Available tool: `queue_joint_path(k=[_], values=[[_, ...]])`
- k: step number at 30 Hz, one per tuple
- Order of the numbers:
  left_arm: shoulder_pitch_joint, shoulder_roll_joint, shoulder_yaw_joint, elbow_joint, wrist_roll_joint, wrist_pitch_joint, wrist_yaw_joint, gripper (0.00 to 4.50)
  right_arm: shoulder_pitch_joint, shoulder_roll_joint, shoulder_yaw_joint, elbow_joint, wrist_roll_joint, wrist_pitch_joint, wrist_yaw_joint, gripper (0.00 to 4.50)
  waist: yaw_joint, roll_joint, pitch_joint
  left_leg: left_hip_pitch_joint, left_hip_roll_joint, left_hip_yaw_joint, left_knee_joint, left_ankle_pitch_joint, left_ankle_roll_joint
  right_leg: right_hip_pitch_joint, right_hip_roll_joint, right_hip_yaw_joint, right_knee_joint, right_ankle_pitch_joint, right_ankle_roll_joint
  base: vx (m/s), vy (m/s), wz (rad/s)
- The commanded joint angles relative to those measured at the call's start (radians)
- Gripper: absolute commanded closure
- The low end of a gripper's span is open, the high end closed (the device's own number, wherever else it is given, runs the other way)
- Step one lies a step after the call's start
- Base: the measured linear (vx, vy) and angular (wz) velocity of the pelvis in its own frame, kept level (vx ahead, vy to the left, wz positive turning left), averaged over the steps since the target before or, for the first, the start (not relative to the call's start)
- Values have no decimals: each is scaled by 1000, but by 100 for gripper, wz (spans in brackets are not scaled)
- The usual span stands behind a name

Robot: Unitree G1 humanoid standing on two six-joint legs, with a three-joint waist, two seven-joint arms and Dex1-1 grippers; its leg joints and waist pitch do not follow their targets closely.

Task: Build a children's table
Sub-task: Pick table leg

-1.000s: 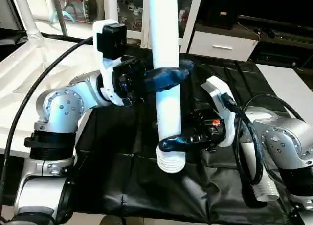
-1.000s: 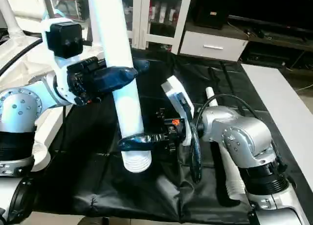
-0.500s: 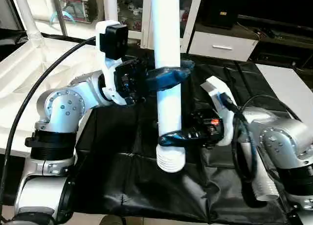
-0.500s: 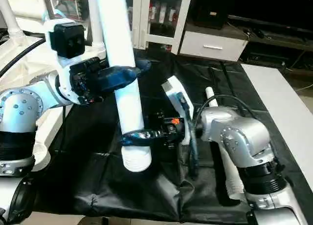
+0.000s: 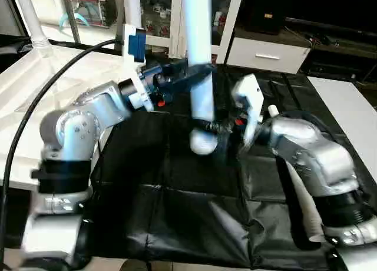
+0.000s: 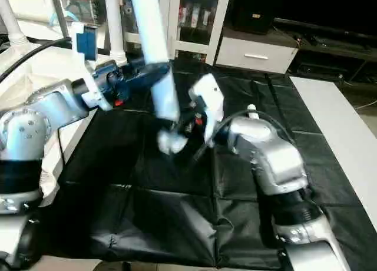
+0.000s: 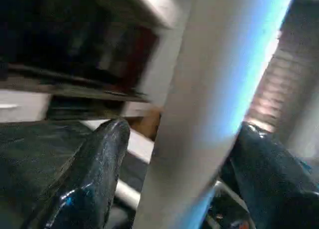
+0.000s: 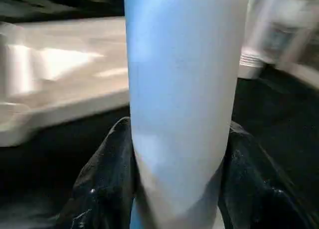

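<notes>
Leg (image 5: 199,76) stands upright over the black-covered desk (image 5: 177,212), pinched low by the right claw (image 5: 213,129); left claw (image 5: 191,70) straddles it higher, fingers (image 7: 94,174) spread.

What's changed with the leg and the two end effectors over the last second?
The long white tapered tube leg has swung: its ribbed lower end moved toward the far side of the black cloth. The right end effector went with it, clamped near that end. The left end effector has loosened; a gap shows beside one finger. The white plastic table top stayed put.
</notes>
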Motion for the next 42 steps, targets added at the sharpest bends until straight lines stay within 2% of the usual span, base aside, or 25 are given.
queue_joint_path(k=[1,2,3,6,9,10,13,16,19,21,23,25,28,31,35,36,37,38,40,42], values=[[6,-12,4,-15,47,-19,80,60,-10,0,22,-2,-50,-33,-41,263,-3,15,-73,40,40,-27,-81,-282,-122,28,-62,37,-81,-239,-136,0,0,0],[16,-32,-2,-30,58,-46,101,35,-6,10,55,1,-93,-49,-69,263,-4,5,-75,38,38,-26,-80,-276,-112,30,-61,37,-82,-241,-126,0,0,0],[21,-52,0,-38,55,-62,115,28,-2,14,78,-1,-115,-57,-75,263,-2,10,-74,37,40,-28,-81,-267,-112,29,-62,37,-80,-238,-124,0,0,0],[31,-87,-28,-46,89,-106,142,25,-1,30,129,-3,-173,-60,-117,263,-4,7,-75,36,39,-26,-79,-257,-103,29,-61,38,-81,-213,-121,0,0,0],[27,-119,-20,-42,101,-108,201,25,-6,58,133,13,-211,-63,-163,263,-5,7,-74,38,40,-26,-80,-256,-99,27,-58,38,-79,-202,-115,0,0,0],[23,-130,-16,-37,111,-112,225,53,-11,72,132,23,-223,-68,-187,263,-5,9,-74,39,40,-26,-80,-262,-102,26,-58,38,-79,-203,-111,0,0,0],[19,-144,-6,-29,129,-125,260,62,-24,101,122,44,-237,-71,-231,264,-9,9,-75,39,39,-27,-80,-277,-105,25,-58,38,-81,-212,-102,0,0,0],[22,-146,3,-24,138,-131,284,99,-37,114,108,61,-251,-75,-262,264,-9,9,-75,38,38,-27,-81,-276,-107,25,-56,37,-80,-202,-97,0,0,0],[29,-149,11,-16,147,-139,305,106,-50,130,76,76,-248,-74,-289,264,-11,10,-74,40,37,-27,-81,-281,-109,23,-55,38,-80,-202,-92,0,0,0],[32,-154,20,-13,149,-152,315,132,-52,133,64,76,-246,-73,-283,264,-10,10,-74,39,37,-27,-81,-280,-107,24,-56,38,-81,-200,-91,0,0,0],[29,-160,25,-11,144,-157,311,146,-47,139,63,73,-250,-73,-281,264,-10,6,-75,38,38,-26,-80,-271,-104,25,-56,38,-80,-186,-91,0,0,0],[27,-161,25,-11,135,-159,299,151,-42,142,69,66,-252,-72,-279,264,-10,8,-75,38,37,-26,-80,-267,-104,25,-56,38,-79,-183,-92,0,0,0],[25,-160,23,-11,138,-173,293,189,-42,147,78,62,-251,-72,-274,264,-10,7,-75,38,37,-25,-80,-263,-102,26,-56,38,-79,-182,-91,0,0,0],[24,-160,31,-12,135,-179,294,195,-48,149,77,72,-251,-77,-277,264,-10,8,-74,38,37,-26,-81,-273,-103,25,-57,38,-81,-198,-88,0,0,0],[23,-155,38,-13,129,-180,296,235,-56,149,69,81,-258,-85,-278,264,-11,11,-74,40,38,-27,-82,-283,-108,23,-56,38,-81,-200,-87,0,0,0],[21,-151,38,-12,129,-178,293,235,-58,148,68,83,-262,-92,-279,264,-10,15,-74,40,37,-28,-82,-287,-111,24,-56,38,-80,-200,-86,0,0,0],[21,-148,38,-12,130,-176,290,254,-60,147,67,83,-264,-96,-279,264,-11,12,-75,40,37,-27,-82,-287,-112,23,-56,38,-81,-199,-86,0,0,0],[20,-145,39,-10,131,-175,289,263,-59,151,59,83,-242,-99,-258,208,-11,15,-74,40,37,-28,-82,-289,-113,24,-56,38,-80,-198,-88,0,0,0],[18,-139,41,-8,132,-173,290,263,-55,156,38,74,-203,-98,-229,194,-12,15,-74,40,38,-28,-83,-296,-111,24,-55,38,-81,-194,-89,0,0,0],[14,-133,45,-5,134,-173,295,267,-50,173,-23,53,-109,-66,-186,174,-12,14,-75,41,37,-28,-82,-305,-101,24,-56,38,-81,-195,-90,0,0,0]])
